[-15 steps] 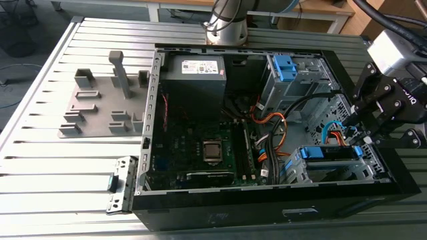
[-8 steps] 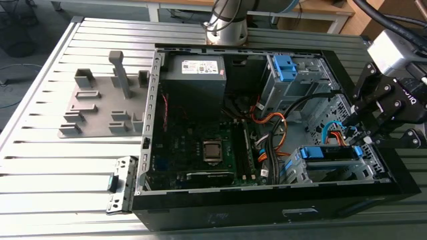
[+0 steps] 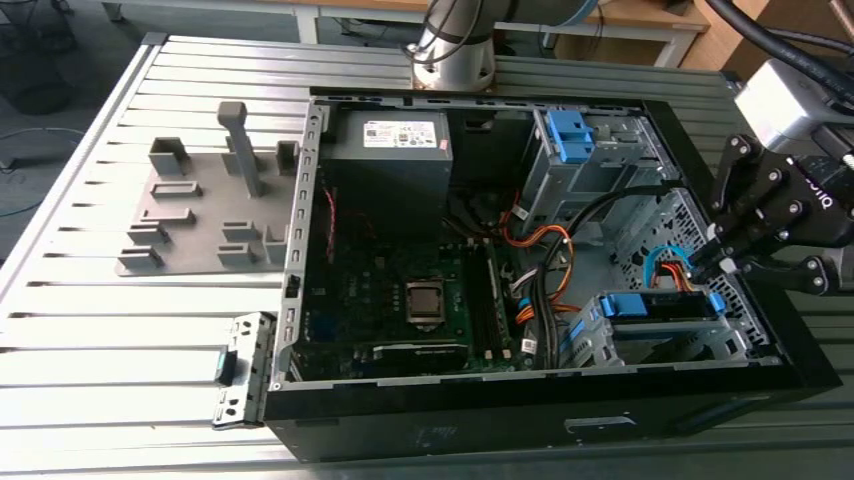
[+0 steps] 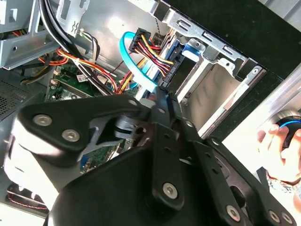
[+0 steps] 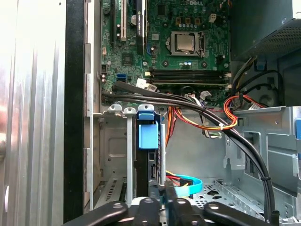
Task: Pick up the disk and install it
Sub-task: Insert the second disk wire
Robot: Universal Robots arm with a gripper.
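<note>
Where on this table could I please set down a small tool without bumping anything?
Free: the ribbed metal table at the exterior view's left, between the grey plastic fixture plate and the table's near edge. Crowded: inside the black computer case, where orange and black cables run beside the blue-framed silver disk and the black gripper.

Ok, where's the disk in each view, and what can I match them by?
Exterior view: the disk sits in the drive cage, toward the exterior view's right.
Second wrist view: disk, blue frame edge beyond the wire plugs.
First wrist view: disk, edge-on in the cage.
Shared landmark: the light-blue cable beside it.
</note>
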